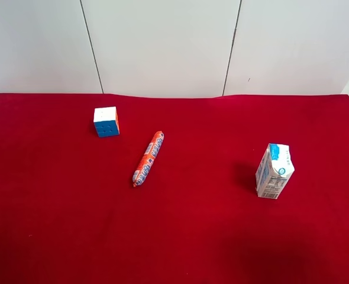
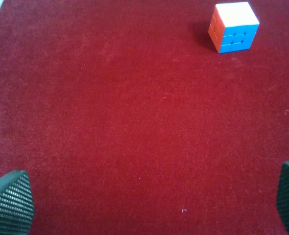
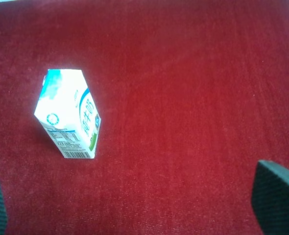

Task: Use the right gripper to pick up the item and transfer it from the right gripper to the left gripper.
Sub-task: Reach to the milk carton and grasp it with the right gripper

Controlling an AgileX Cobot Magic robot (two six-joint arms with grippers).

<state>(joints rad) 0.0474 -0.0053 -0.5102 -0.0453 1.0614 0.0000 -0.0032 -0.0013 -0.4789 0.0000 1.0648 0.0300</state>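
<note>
Only the very tips of the right gripper show in its wrist view, cut off at the two lower corners. The left gripper is cropped the same way in its own view. The drink carton hides its far sides. Its fine print is too small to read, and whether a straw is attached cannot be told. The lettering on the wrapped sausage is illegible. The red cloth runs past the frame edges.

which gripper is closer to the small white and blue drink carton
Right. The right gripper has the small white-and-blue cardboard drink carton ahead of its open jaws, untouched. The left gripper faces only the white, blue and orange puzzle cube.
</note>
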